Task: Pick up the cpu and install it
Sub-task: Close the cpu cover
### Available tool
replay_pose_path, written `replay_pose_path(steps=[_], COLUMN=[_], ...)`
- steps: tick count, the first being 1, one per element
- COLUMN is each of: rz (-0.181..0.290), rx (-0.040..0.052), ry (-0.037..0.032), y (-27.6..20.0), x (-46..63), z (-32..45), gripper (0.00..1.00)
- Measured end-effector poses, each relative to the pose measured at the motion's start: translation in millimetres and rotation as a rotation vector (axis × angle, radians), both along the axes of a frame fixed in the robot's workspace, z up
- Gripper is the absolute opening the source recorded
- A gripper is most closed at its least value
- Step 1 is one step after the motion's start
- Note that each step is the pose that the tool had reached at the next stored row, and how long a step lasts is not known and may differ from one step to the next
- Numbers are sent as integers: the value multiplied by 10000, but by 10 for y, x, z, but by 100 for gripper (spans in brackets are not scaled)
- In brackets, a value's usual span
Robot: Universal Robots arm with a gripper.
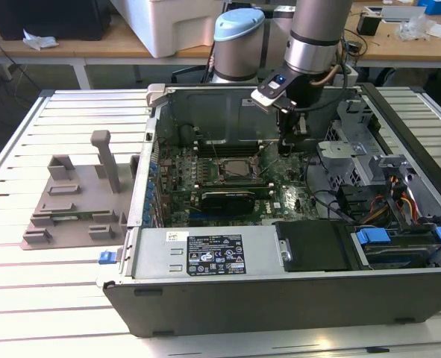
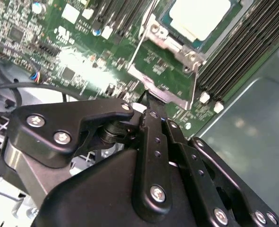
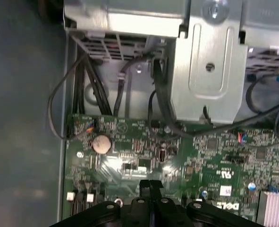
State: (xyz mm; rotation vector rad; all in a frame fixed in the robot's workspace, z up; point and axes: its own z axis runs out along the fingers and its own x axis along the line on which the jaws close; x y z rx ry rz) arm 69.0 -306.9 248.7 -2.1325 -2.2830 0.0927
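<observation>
cpu [image 2: 200, 16] is lying flat in the socket frame [image 2: 164, 71], near my claw [image 3: 151, 185], untouched | claw is hanging empty, fingertips [image 3: 144, 186] pressed together | I am judging the chip light, stiff, slick-topped, fragile underneath, best pinched by opposite rims | memory slots [image 2: 243, 52] and drive cage [image 3: 210, 71] are crowding my sides; open room is lying above

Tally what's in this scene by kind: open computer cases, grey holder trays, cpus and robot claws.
open computer case: 1
grey holder tray: 1
cpu: 1
claw: 1
Total: 4
</observation>
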Motion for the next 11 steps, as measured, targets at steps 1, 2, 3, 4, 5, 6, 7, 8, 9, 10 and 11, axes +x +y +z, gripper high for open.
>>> replay_pose_path(steps=[1,2,3,4,5,6,7,8,9,10,11], rz=[1,1,1,0,1,1,0,1,1,1,1], rx=[0,-1,-1,-1,0,-1,-1,-1,-1,0,0], ry=[0,-1,0,-1,0,-1,0,0,0,0,0], y=[1,0,1,1,1,1,1,1,1,1,1], x=[-19,-31,-53,-62,-72,-82,-93,-108,-124,-140,-148], z=[0,0,0,-1,-1,-1,-1,-1,-2,-2,-3], gripper=[11,11,11,11,11,11,11,11,11,11,11])
